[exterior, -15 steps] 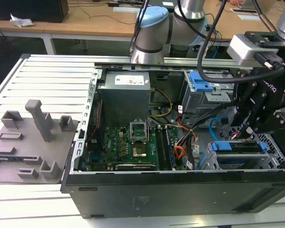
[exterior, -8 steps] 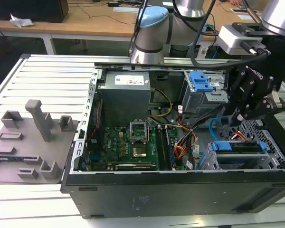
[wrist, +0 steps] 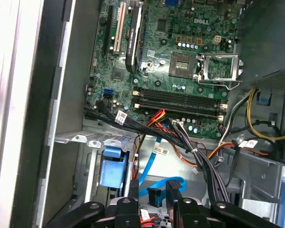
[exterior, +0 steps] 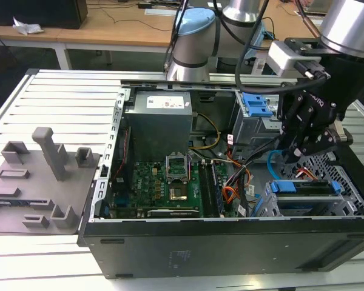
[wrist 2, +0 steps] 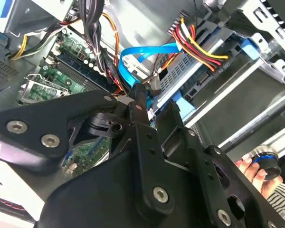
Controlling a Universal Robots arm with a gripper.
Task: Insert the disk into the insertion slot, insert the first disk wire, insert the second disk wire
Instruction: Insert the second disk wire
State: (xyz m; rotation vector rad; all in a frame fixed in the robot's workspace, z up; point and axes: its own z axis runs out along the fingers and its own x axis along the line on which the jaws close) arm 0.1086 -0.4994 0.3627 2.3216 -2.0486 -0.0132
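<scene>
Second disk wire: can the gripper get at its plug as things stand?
Probably yes. In the first wrist view the dark plug of the second disk wire sits right ahead of the open gripper, with nothing between them.

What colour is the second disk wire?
Light blue; second disk wire shows best in second wrist view.

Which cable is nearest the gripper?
The flat light-blue cable, looping right up to the gripper; the red-yellow-black bundle sits farther off, at the disk.
</scene>
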